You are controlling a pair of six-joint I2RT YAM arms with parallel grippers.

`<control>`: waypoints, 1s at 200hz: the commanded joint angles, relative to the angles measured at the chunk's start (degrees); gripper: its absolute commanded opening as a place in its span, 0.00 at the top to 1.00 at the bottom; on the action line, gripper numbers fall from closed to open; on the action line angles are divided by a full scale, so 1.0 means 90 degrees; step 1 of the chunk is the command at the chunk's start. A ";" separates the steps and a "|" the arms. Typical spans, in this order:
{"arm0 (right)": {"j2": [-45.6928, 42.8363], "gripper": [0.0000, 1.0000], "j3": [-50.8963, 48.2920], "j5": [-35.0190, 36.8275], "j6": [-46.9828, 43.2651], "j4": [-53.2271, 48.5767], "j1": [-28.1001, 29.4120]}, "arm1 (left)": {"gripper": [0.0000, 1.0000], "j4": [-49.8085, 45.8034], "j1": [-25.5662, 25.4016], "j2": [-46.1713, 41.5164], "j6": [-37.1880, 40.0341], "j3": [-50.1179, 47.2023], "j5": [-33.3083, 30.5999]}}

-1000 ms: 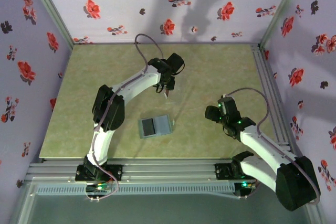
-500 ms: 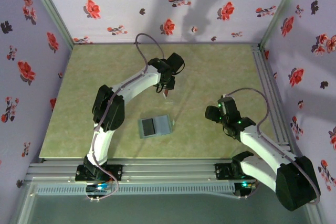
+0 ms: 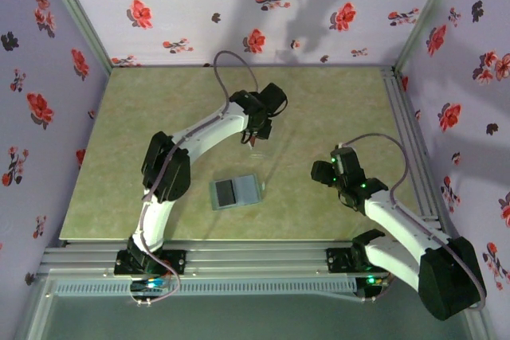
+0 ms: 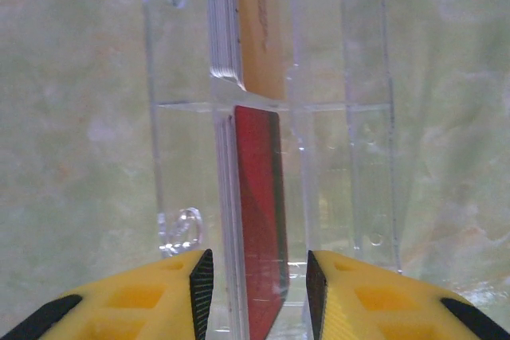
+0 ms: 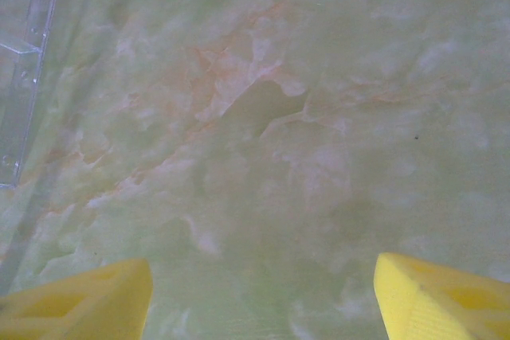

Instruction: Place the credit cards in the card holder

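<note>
Left wrist cam: left claw [image 4: 258, 267] straddles red card [image 4: 259, 189] in clear rack [image 4: 351, 157], grip unclear; right claw [image 5: 263, 264] spread wide above worktop [image 5: 319, 117].

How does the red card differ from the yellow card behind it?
The red card is dark red, the yellow card orange-yellow. The red card stands in the near compartment of the clear rack, the yellow card in the far one. The red card sits between the open jaws of the left end effector, untouched; the yellow card lies beyond them. Both stand on edge.
</note>
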 commanded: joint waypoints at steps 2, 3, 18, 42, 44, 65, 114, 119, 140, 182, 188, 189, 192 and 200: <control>-0.0083 0.26 -0.0111 -0.0053 -0.0070 0.0163 -0.0036 | 0.61 -0.0259 0.0011 0.0116 0.0068 0.0224 -0.0483; -0.0084 0.26 -0.0107 -0.0049 -0.0073 0.0159 -0.0036 | 0.61 -0.0260 0.0012 0.0117 0.0067 0.0229 -0.0490; -0.0081 0.26 -0.0108 -0.0052 -0.0076 0.0150 -0.0033 | 0.60 -0.0245 0.0011 0.0124 0.0080 0.0207 -0.0543; -0.0077 0.26 -0.0122 -0.0078 -0.0077 0.0170 -0.0032 | 0.60 -0.0212 0.0013 0.0278 0.0203 0.0232 -0.0545; -0.0081 0.26 -0.0118 -0.0071 -0.0076 0.0171 -0.0035 | 0.60 -0.0217 0.0013 0.0294 0.0203 0.0239 -0.0545; -0.0105 0.26 -0.0123 -0.0029 -0.0061 0.0146 -0.0036 | 0.60 -0.0256 0.0042 0.0399 0.0137 0.0255 -0.0518; -0.0239 0.26 -0.0174 -0.0003 -0.0046 0.0171 -0.0031 | 0.61 -0.0299 0.0095 0.0566 0.0203 0.0355 -0.0759; -0.0239 0.26 -0.0182 -0.0011 -0.0043 0.0165 -0.0032 | 0.61 -0.0309 0.0085 0.0575 0.0208 0.0369 -0.0885; -0.0262 0.26 -0.0200 0.0000 -0.0045 0.0185 -0.0036 | 0.62 -0.0307 0.0052 0.0623 0.0320 0.0431 -0.1230; -0.0384 0.27 -0.0243 0.0050 -0.0026 0.0174 -0.0036 | 0.72 -0.0368 0.0023 0.0641 0.0357 0.0518 -0.1566; -0.0403 0.27 -0.0250 0.0052 -0.0020 0.0174 -0.0032 | 0.75 -0.0382 0.0022 0.0653 0.0369 0.0533 -0.1611; -0.0406 0.27 -0.0255 0.0052 -0.0014 0.0174 -0.0029 | 0.75 -0.0385 0.0018 0.0653 0.0369 0.0535 -0.1615; -0.0414 0.27 -0.0254 0.0068 -0.0017 0.0175 -0.0031 | 0.77 -0.0408 0.0013 0.0652 0.0369 0.0545 -0.1626; -0.0442 0.27 -0.0265 0.0074 -0.0016 0.0177 -0.0030 | 0.80 -0.0459 0.0003 0.0654 0.0369 0.0567 -0.1656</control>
